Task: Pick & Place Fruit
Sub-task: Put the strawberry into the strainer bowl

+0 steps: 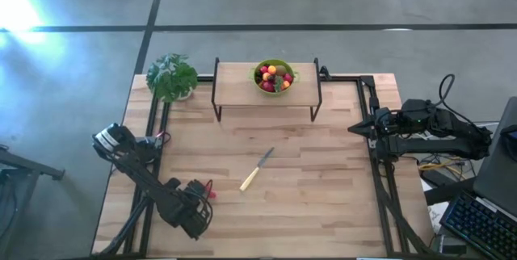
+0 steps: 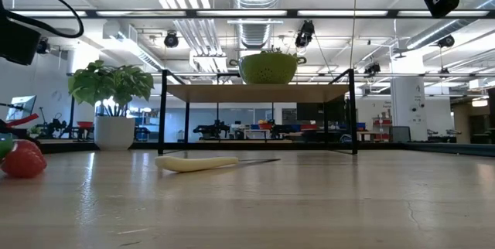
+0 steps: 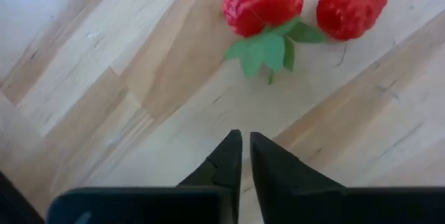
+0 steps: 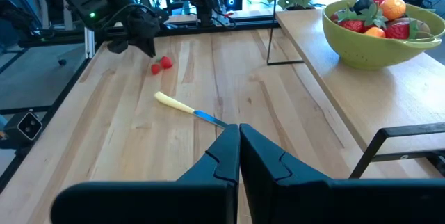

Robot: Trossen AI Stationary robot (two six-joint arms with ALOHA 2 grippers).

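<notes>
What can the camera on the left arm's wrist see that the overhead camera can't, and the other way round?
Only the left wrist view shows that there are two strawberries lying side by side, one with a green leafy cap, just ahead of the left gripper, whose fingers are nearly shut and hold nothing. Only the high view shows the green bowl of fruit on the raised shelf, the knife, the plant and the right gripper, parked at the table's edge. Both show the wooden table.
</notes>
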